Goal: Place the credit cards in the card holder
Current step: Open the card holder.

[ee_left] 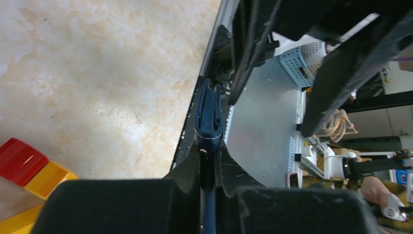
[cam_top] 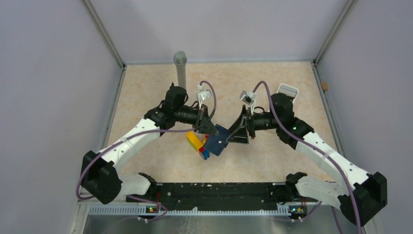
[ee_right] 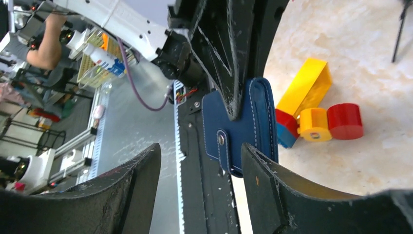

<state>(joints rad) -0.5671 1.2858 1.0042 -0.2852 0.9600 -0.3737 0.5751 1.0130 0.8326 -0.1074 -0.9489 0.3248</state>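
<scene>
The navy-blue card holder (cam_top: 217,141) hangs closed, a little above the table's middle. My left gripper (cam_top: 209,129) is shut on its upper edge. In the left wrist view the card holder (ee_left: 208,114) stands edge-on, pinched between my fingers (ee_left: 185,168). My right gripper (cam_top: 238,136) is open and empty, just right of the card holder. In the right wrist view its snap-stud flap (ee_right: 221,139) sits beyond the open jaws (ee_right: 199,151), near the right finger. No credit card shows in any view.
Yellow, red and blue toy bricks (cam_top: 197,144) lie on the table just left of and under the card holder, and show in the right wrist view (ee_right: 316,109). A grey upright post (cam_top: 180,68) stands at the back. A white tray (cam_top: 287,90) lies behind the right arm.
</scene>
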